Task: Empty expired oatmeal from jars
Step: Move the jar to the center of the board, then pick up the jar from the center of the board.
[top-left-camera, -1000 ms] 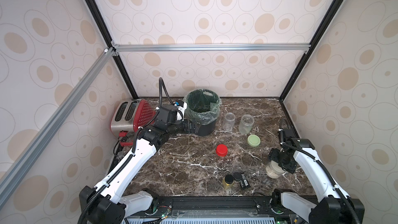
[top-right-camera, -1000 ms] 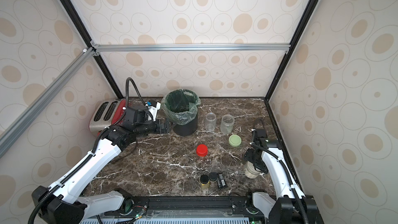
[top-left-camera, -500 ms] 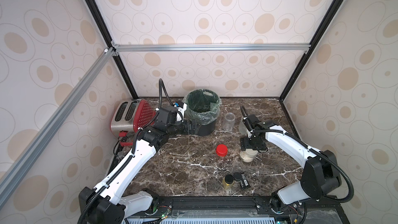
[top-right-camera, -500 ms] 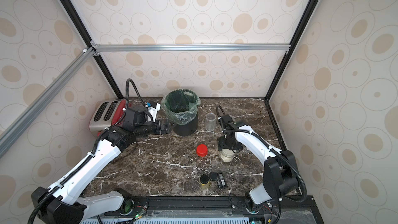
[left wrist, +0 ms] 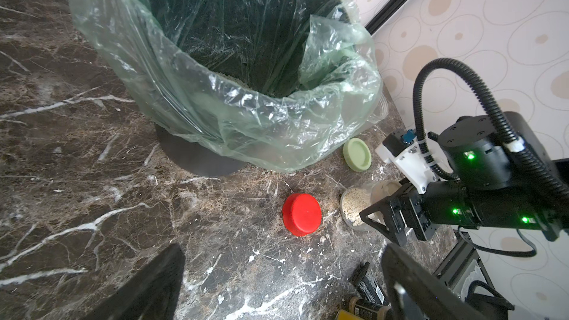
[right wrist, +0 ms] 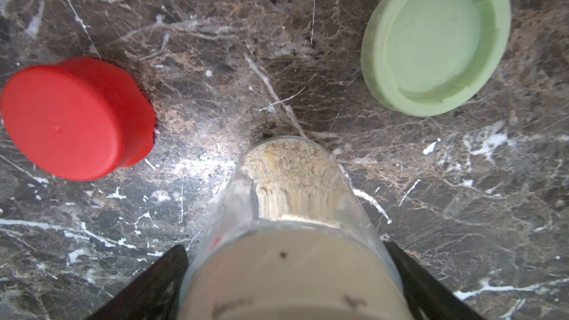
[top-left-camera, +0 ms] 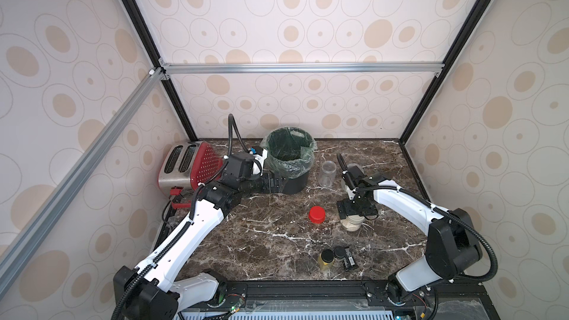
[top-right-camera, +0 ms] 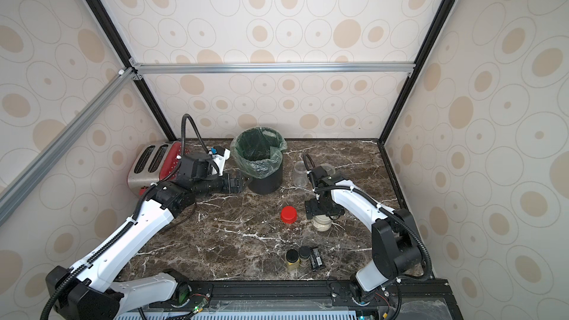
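A clear jar (top-left-camera: 351, 224) with a beige lid (right wrist: 292, 272) stands upright on the marble, oatmeal (right wrist: 292, 177) filling its lower part. My right gripper (top-left-camera: 354, 210) hangs right over it, open, one finger on each side of the lid (right wrist: 284, 246). Two lidless, empty-looking jars (top-left-camera: 326, 173) (top-left-camera: 354, 168) stand behind; the arm partly hides the second. A red lid (top-left-camera: 317, 214) lies left of the oatmeal jar, and a pale green lid (right wrist: 437, 38) lies upturned beyond it. My left gripper (top-left-camera: 278, 184) is open and empty beside the bin (left wrist: 283, 253).
A black bin (top-left-camera: 291, 155) lined with a green bag stands at the back centre. The red toaster (top-left-camera: 187, 161) sits back left. Two small black-capped bottles (top-left-camera: 327, 258) (top-left-camera: 340, 253) and a black pack (top-left-camera: 349, 259) lie near the front edge.
My right arm has carried the beige-lidded jar from the front right to the middle, beside the red lid, and its jaws have widened. The left arm has not moved.
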Motion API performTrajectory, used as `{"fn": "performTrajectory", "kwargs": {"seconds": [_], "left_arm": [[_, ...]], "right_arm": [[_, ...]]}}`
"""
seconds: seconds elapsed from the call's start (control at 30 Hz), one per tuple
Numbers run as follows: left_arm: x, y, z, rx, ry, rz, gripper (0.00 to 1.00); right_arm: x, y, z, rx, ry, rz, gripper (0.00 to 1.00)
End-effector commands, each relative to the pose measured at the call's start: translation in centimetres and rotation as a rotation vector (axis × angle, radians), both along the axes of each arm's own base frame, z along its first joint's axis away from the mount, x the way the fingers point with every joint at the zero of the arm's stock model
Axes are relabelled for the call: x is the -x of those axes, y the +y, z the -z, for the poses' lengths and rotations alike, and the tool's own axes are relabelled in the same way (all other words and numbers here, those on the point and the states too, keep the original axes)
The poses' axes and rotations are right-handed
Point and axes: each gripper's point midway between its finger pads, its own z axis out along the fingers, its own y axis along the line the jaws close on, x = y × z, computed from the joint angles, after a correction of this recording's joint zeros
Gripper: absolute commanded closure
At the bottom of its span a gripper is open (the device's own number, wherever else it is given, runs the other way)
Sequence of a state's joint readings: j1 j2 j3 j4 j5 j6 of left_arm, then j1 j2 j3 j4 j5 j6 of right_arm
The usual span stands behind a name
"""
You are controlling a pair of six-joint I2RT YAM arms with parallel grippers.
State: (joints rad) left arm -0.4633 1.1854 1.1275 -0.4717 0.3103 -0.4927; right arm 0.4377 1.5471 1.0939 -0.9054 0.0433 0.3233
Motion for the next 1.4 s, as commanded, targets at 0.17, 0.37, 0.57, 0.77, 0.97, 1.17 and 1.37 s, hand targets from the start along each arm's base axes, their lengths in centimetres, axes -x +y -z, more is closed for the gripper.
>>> {"fn": "performTrajectory", "kwargs": {"seconds": [0.17,0.37,0.57,0.77,0.97,1.17,1.37], "left_arm": [[-0.2,-0.3,-0.2,0.004,-0.011,0.003,0.01],[0.1,-0.8,-0.7,-0.080,-0.078,0.024,0.01],[1.3,-2.7,-1.5,-0.175,-0.207,0.103,0.01],[3.6,-6.0,-1.6,-0.231,-0.419,0.234,0.01],[6.6,-9.4,-0.7,-0.263,-0.627,0.413,0.01],[7.2,-10.6,0.0,-0.228,-0.673,0.465,0.01],[7.8,-12.1,-0.5,-0.207,-0.718,0.534,0.01]], "right_arm": [[0.5,0.5,0.9,-0.016,0.027,-0.025,0.13],[0.3,0.5,-2.3,-0.025,-0.014,-0.062,0.23],[0.2,2.3,-8.0,-0.144,-0.087,-0.128,0.33],[0.5,6.1,-13.8,-0.390,-0.158,-0.202,0.36],[1.3,10.6,-17.6,-0.658,-0.135,-0.311,0.43],[1.3,12.9,-20.7,-0.823,-0.155,-0.368,0.46],[0.9,14.4,-21.9,-0.898,-0.168,-0.375,0.50]]}}
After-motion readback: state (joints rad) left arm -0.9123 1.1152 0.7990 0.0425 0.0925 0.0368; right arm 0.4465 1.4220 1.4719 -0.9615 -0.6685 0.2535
